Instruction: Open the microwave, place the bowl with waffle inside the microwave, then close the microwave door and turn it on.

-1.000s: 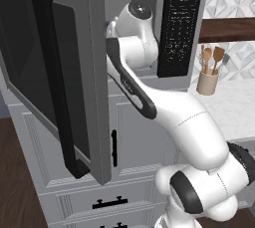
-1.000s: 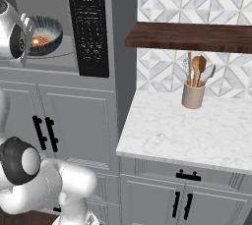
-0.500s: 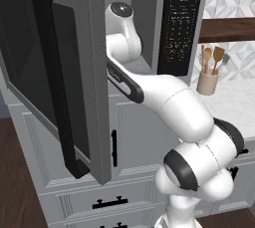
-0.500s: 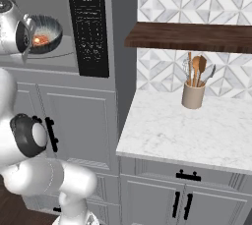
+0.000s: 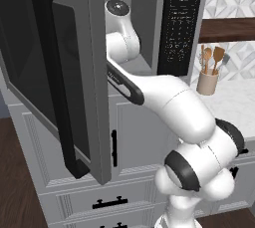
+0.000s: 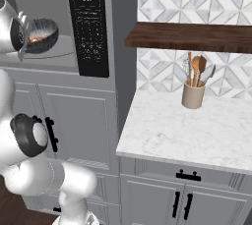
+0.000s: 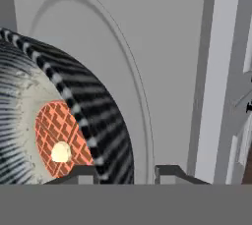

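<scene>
Left base view: door (image 5: 55, 72) swung wide open toward the camera, edge-on at its right side, long black handle (image 5: 52, 77) upright on its face. The door blocks the left part of the microwave (image 5: 149, 18) cavity. Arm (image 5: 164, 102) reaches up past the door edge into the cavity; its last joints hide the hand and whatever sits beyond. Keypad (image 5: 179, 23) right of the cavity, markings too small to read. Crock (image 5: 207, 80) with wooden spoons on the counter (image 5: 234, 102) at far right.

Right base view: arm's white wrist cut off at the left edge. Bowl (image 6: 42, 35) sits tilted in the cavity just right of the wrist, its open side turned toward the camera; waffle (image 6: 37, 37) shows as a small orange patch inside, grid not legible here. Whether the bowl touches the cavity floor is hard to tell. Shelf (image 6: 189, 36) and tiled wall farther right, crock below the shelf.

Hand view: bowl (image 7: 93, 116) fills the left half, cut off at the left and bottom edges. Waffle (image 7: 59, 135) lies against its pale inside, grid clear, a pale spot on it. Turntable ring on the cavity floor behind. Gripper (image 7: 127, 172) at bottom centre: the left fingertip overlaps the bowl's rim and the right tip stands apart beside it; the fingers are open, not pinching the rim.
</scene>
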Tool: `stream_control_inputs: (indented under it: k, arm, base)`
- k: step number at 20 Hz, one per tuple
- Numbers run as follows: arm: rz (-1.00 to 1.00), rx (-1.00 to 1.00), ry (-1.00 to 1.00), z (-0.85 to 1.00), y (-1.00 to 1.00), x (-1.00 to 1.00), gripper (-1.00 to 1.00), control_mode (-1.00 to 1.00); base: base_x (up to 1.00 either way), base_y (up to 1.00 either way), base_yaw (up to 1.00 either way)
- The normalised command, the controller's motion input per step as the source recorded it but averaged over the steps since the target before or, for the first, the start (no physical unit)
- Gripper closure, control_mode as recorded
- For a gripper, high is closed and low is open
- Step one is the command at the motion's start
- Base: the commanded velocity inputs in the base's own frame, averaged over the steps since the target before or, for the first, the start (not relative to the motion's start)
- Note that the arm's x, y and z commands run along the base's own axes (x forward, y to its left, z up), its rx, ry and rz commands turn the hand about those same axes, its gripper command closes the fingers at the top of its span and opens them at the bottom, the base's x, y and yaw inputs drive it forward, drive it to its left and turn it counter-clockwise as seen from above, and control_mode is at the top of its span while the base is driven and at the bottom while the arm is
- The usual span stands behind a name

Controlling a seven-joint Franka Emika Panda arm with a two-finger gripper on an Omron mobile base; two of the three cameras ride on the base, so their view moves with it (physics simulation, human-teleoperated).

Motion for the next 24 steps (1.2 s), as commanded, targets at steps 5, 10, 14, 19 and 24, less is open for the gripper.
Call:
stream_control_inputs:
  k: [5, 10, 14, 19, 24]
  arm:
    - [0.0, 0.03, -0.29, -0.11, 0.0, -0.21, -1.0, -1.0]
    - [0.01, 0.08, -0.49, 0.11, -0.01, -0.58, -1.0, -1.0]
    - [0.04, 0.08, -0.43, 0.4, -0.36, -1.0, -1.0, -1.0]
    - [0.0, 0.09, -0.07, 0.17, -0.84, -1.0, -1.0, -1.0]
    - [-0.03, -0.03, 0.14, 0.01, -0.62, -0.99, -1.0, -1.0]
  base:
    - [0.0, 0.0, 0.0]
    - [0.0, 0.0, 0.0]
    - [0.0, 0.0, 0.0]
    - [0.0, 0.0, 0.0]
    - [0.0, 0.0, 0.0]
